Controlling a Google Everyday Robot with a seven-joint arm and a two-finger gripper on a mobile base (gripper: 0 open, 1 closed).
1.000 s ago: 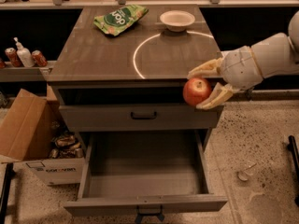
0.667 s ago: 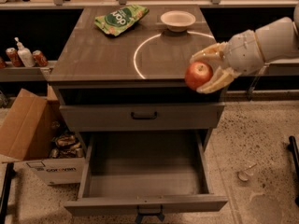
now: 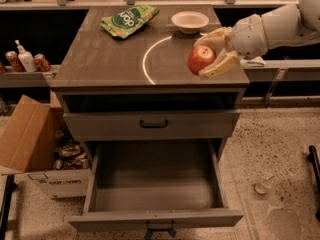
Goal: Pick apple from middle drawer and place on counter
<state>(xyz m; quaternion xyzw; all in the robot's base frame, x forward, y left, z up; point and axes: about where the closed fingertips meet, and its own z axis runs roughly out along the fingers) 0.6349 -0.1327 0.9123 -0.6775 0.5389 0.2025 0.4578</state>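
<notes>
The red apple [image 3: 201, 59] is held between the pale fingers [image 3: 219, 66] of my gripper [image 3: 210, 54], over the right front part of the counter [image 3: 110, 59], just above its surface. The arm reaches in from the right. The gripper is shut on the apple. The middle drawer [image 3: 155, 184] stands pulled out below, grey floor bare, dark handle at its front edge.
A white bowl [image 3: 190, 21] and a green chip bag [image 3: 129, 19] lie at the back of the counter. A shut drawer front with a slim black handle [image 3: 154, 124] sits above the open drawer. A cardboard box [image 3: 30, 144] stands on the floor at left, cans [image 3: 41, 62] on a shelf behind.
The gripper has carried the apple up and back from the counter's front right edge to above the counter top. The drawer stays open.
</notes>
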